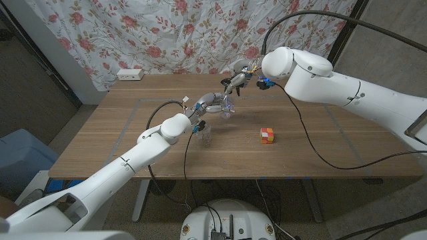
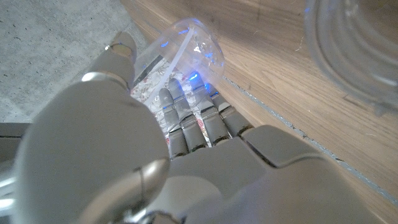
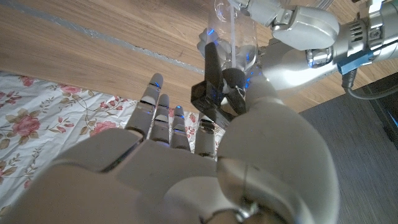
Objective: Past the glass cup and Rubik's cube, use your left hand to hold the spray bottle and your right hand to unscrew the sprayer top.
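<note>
Wooden table (image 1: 320, 143) before a rose-print curtain (image 1: 167, 33)
Head view: left hand (image 1: 212, 103) grips the clear spray bottle (image 1: 228, 107); right hand (image 1: 239, 78) above it. Left wrist view: fingers (image 2: 186, 118) wrap the bottle. Right wrist view: the black sprayer top (image 3: 214, 84) sits between the open thumb and fingers

Cup (image 1: 206, 137) stands right under left forearm, touching close; cube (image 1: 267, 135) sits well apart to its right on bare table (image 1: 320, 143). Open wood between them; both hands crowd the bottle (image 1: 228, 107).
</note>
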